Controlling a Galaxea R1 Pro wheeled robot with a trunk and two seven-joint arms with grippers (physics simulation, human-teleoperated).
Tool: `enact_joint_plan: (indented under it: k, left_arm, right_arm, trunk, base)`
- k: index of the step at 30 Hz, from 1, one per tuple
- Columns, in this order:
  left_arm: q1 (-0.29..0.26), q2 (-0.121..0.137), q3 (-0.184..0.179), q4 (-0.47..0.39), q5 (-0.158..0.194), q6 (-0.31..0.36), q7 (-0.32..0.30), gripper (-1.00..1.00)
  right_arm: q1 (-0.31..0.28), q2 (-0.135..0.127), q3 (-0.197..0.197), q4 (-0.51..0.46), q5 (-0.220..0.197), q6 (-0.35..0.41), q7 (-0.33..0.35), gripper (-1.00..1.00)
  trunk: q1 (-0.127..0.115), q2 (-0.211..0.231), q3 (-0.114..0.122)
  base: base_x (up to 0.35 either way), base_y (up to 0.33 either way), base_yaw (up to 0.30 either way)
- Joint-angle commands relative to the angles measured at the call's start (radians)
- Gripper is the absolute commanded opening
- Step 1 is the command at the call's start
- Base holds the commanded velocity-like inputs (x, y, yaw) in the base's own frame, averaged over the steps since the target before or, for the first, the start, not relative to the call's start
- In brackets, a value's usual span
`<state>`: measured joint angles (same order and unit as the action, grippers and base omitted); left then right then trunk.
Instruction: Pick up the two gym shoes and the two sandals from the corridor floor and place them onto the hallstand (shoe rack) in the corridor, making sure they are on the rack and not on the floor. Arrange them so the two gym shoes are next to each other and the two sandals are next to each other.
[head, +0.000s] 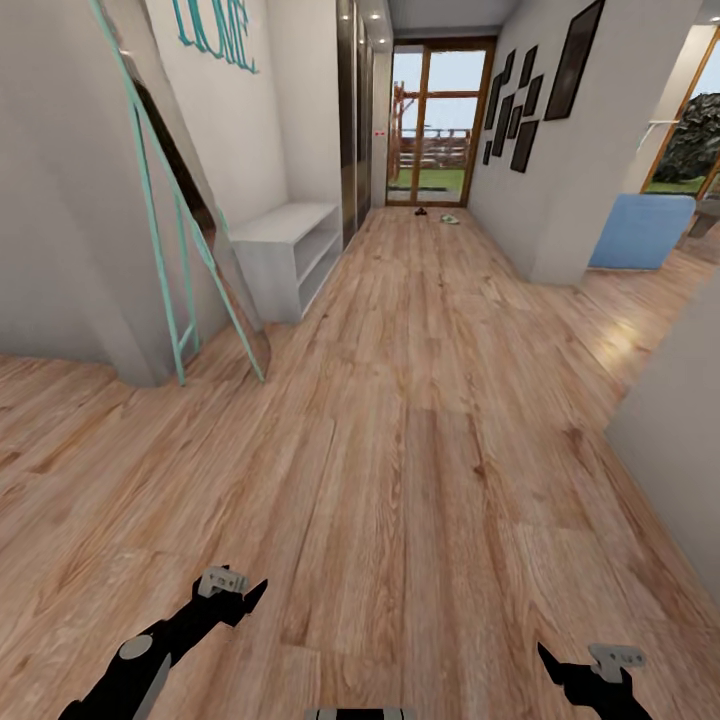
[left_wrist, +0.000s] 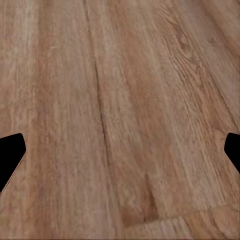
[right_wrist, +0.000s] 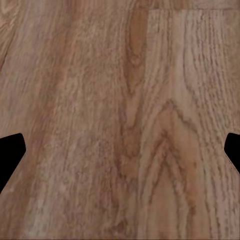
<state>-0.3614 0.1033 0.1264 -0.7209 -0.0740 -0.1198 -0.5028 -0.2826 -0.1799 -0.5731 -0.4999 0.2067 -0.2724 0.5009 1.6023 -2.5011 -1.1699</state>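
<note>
Left gripper and right gripper spread wide over corridor floor, hallstand along left wall, shoes by far door

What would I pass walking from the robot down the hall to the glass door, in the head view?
Teal-framed mirror → hallstand → shoes on the floor → glass door.
</note>
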Motion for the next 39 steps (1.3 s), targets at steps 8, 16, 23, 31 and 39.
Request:
enact_joint_plan:
  k: [8,16,23,31,39]
  left_arm:
    - [-0.001,-0.003,0.007,0.041,0.009,-0.011,0.088,1.00]
    - [-0.001,-0.028,0.005,0.098,0.028,-0.112,0.241,1.00]
    - [-0.001,-0.070,0.000,0.123,0.022,-0.176,0.335,1.00]
    - [0.001,-0.077,-0.001,0.149,0.029,-0.215,0.365,1.00]
    - [0.001,-0.080,-0.001,0.195,0.032,-0.267,0.368,1.00]
  right_arm:
    - [-0.001,0.003,-0.008,0.012,0.011,-0.027,-0.005,1.00]
    - [-0.001,0.031,-0.008,0.050,0.010,-0.104,-0.089,1.00]
    - [-0.001,0.095,-0.006,0.064,0.026,-0.244,-0.236,1.00]
    - [-0.001,0.122,-0.005,0.159,0.134,-0.480,-0.355,1.00]
    - [-0.001,0.127,-0.006,0.240,0.177,-0.615,-0.406,1.00]
  trunk:
    - [0.000,0.000,-0.001]
    - [0.000,0.000,-0.001]
    - [0.000,0.000,-0.001]
    - [0.000,0.000,-0.001]
    - [0.000,0.000,-0.001]
  base:
    - [0.339,0.000,0.000]
    - [0.339,0.000,0.000]
    - [0.339,0.000,0.000]
    - [0.339,0.000,0.000]
    - [0.339,0.000,0.000]
